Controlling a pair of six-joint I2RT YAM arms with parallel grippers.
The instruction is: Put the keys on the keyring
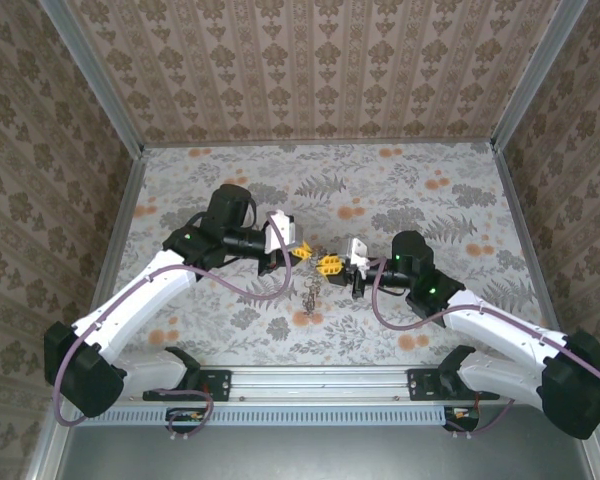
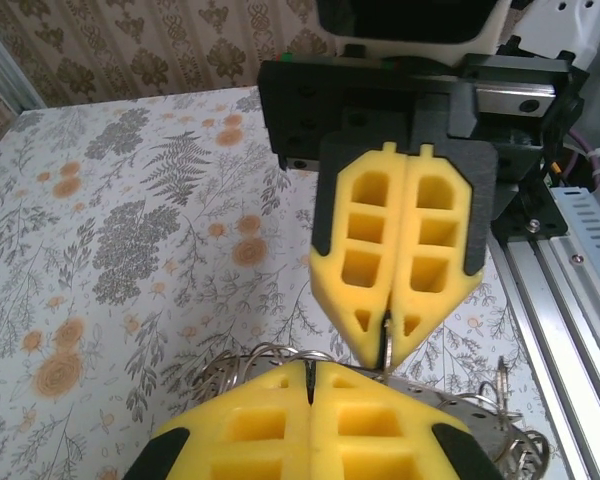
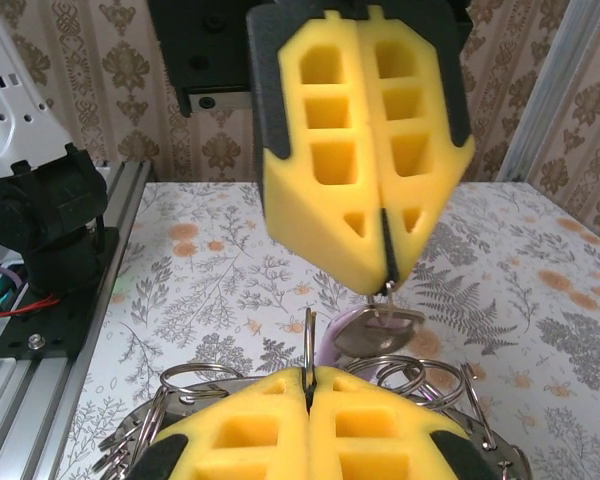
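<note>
My left gripper (image 1: 301,250) and right gripper (image 1: 329,265) meet tip to tip over the middle of the table, both shut. In the right wrist view, the left gripper (image 3: 385,278) pinches a small wire loop from which a silver round-headed key (image 3: 378,331) hangs. The right gripper (image 3: 308,378) is shut on a thin wire ring (image 3: 308,340) standing on edge. Several more wire rings (image 3: 195,378) fan out beside it. A flat grey band, apparently the keyring (image 2: 458,408), lies behind the left fingertips (image 2: 280,400). A small bunch of keys (image 1: 308,293) hangs from the grippers.
A metal rail (image 1: 320,380) runs along the near table edge between the arm bases. Patterned walls (image 1: 310,60) enclose the floral tabletop (image 1: 420,190) at the back and sides. A purple cable (image 1: 230,285) loops along the left arm.
</note>
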